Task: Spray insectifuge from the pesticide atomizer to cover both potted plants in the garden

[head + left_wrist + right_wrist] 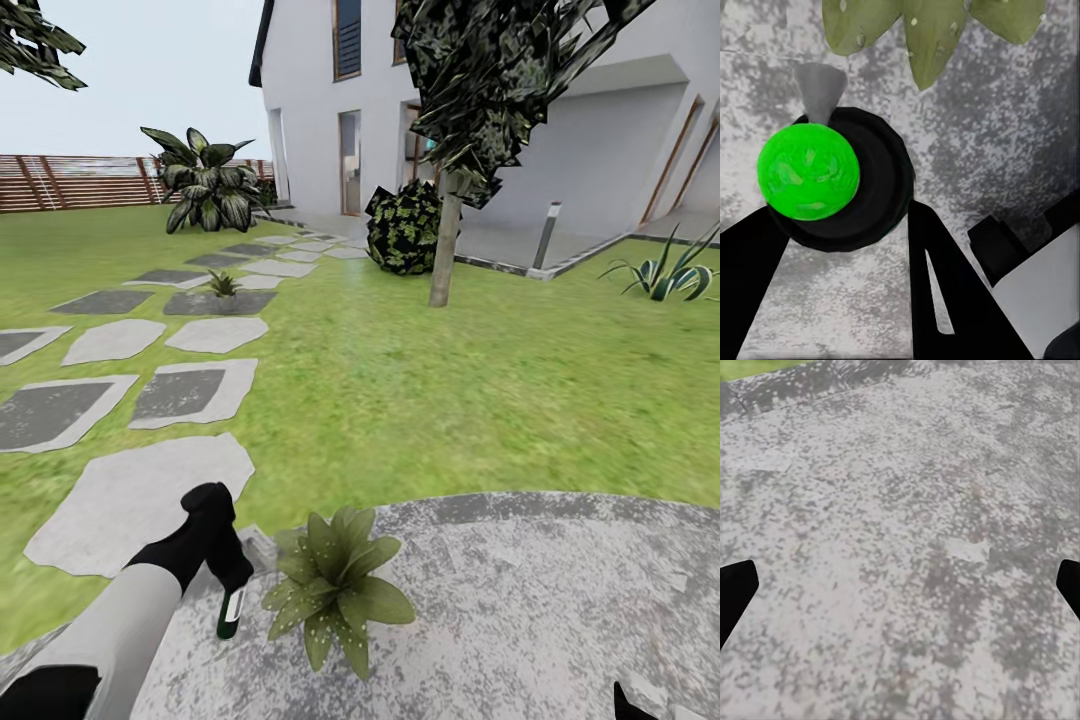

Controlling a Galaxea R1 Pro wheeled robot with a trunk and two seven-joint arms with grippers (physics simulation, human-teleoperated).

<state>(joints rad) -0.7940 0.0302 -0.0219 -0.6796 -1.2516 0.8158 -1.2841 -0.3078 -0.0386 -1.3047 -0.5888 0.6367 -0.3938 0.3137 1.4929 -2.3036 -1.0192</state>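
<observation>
Grey speckled patio (560, 600), green lawn (450, 400)

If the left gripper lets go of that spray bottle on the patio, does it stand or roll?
The spray bottle looks stiff, round and narrow, so laid down it would likely roll. It hangs nearly upright in the left gripper over flat patio, so it might stand if set down gently. Its trigger head probably makes it top-heavy, so it could tip toward the potted plant.

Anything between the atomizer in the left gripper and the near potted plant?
Nothing: head view shows only bare grey patio between the pesticide atomizer, held by the left gripper, and the potted plant.
</observation>
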